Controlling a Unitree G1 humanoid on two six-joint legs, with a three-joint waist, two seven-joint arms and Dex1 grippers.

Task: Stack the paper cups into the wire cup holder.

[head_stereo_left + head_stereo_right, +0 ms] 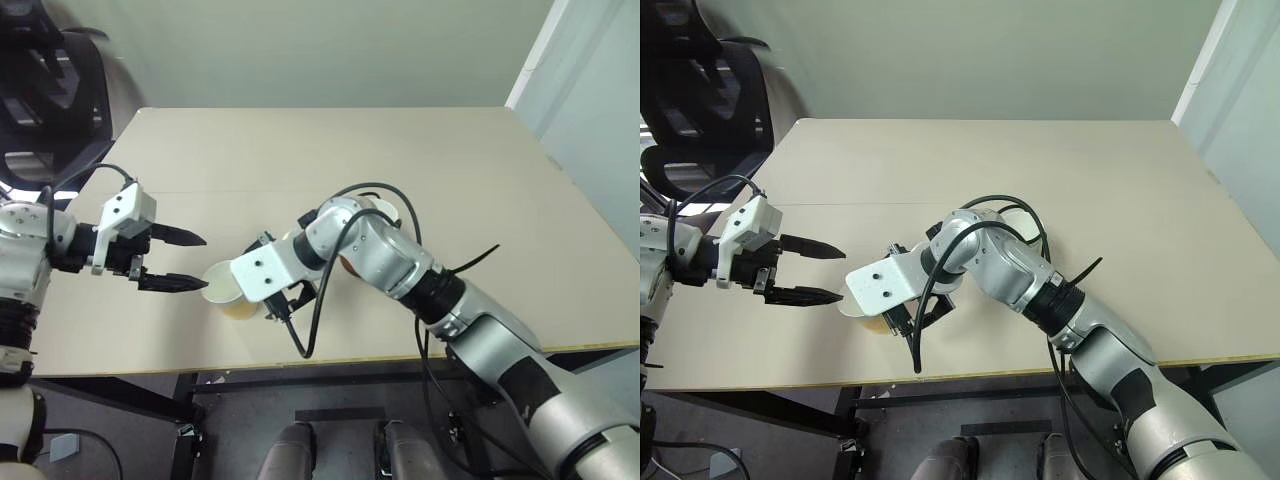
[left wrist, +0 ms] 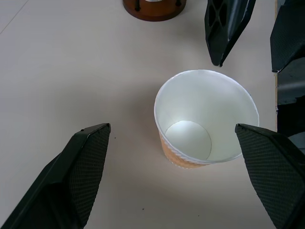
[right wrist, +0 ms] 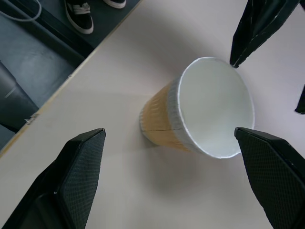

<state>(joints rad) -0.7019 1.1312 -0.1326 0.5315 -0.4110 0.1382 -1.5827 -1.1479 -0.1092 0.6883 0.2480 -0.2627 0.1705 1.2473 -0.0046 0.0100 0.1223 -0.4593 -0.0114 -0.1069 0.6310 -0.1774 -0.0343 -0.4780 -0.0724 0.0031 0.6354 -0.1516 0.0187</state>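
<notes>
Standing upright, unfilled: paper cup [image 2: 205, 119]

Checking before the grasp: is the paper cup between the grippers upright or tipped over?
Upright. The paper cup stands on its base on the table, open rim up, white inside empty.

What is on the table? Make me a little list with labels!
cup: one paper cup standing upright on the table, empty
left gripper: open, fingers beside the cup's rim
right gripper: open, fingers either side of the cup, not touching
holder: the wire cup holder, reddish-brown base behind the cup
held: nothing
</notes>
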